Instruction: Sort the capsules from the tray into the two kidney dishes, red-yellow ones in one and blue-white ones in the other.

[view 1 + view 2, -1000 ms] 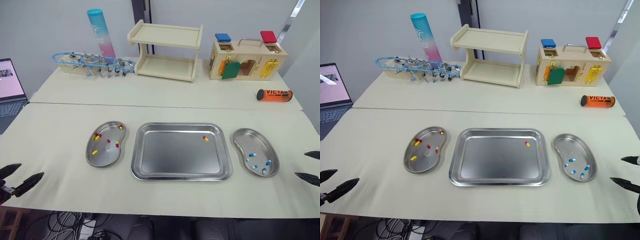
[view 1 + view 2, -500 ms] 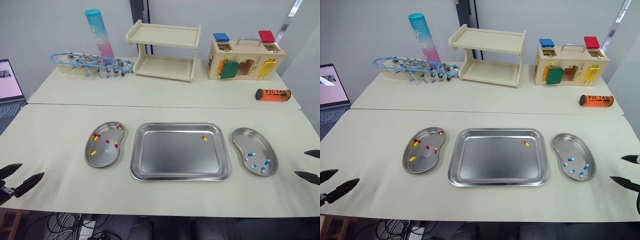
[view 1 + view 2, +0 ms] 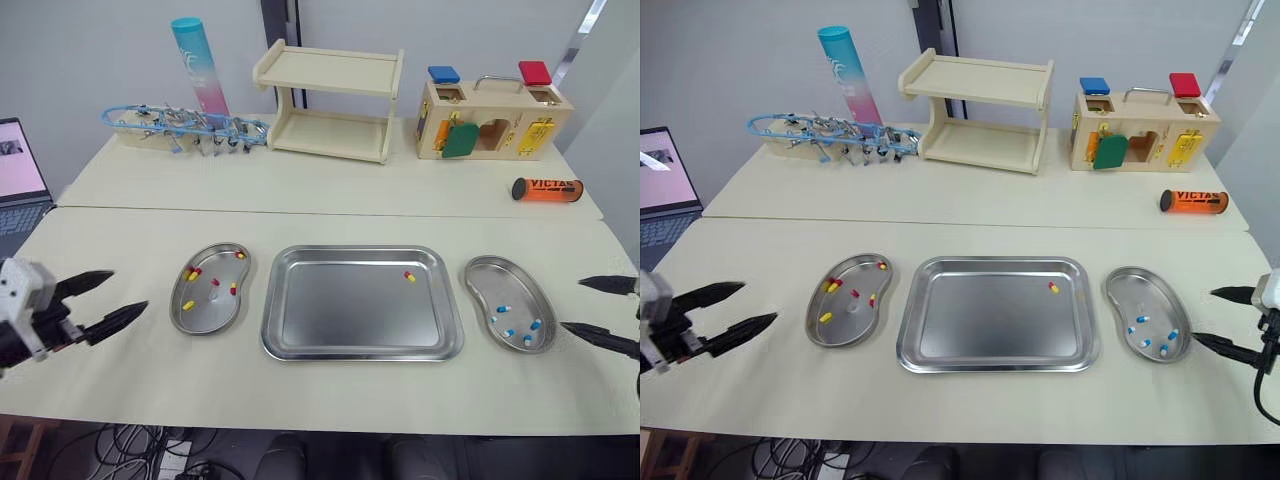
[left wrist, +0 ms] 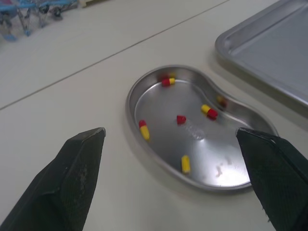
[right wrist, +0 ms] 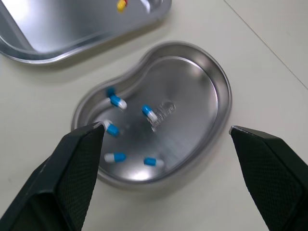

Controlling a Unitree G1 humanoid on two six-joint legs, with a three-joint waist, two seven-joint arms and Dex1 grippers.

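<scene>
A steel tray [image 3: 340,315] lies in the middle of the table with one red-yellow capsule [image 3: 409,277] near its far right corner. The left kidney dish [image 3: 222,317] holds several red-yellow capsules [image 4: 143,130]. The right kidney dish [image 3: 490,275] holds several blue-white capsules [image 5: 149,112]. My left gripper [image 3: 130,290] hovers open just left of the left dish, with nothing between its fingers. My right gripper [image 3: 571,304] is open too, close to the right dish's outer rim and empty.
At the back stand a wooden shelf [image 3: 330,100], a wooden lock box [image 3: 490,120], an orange tube [image 3: 547,189], a blue tumbler [image 3: 200,65] and a rack of clips [image 3: 185,128]. A laptop [image 3: 18,170] sits off the table's left edge.
Both grippers have come inward from the table's front corners: the left one up and right toward the left dish, the right one left toward the right dish. Capsules have not moved.
</scene>
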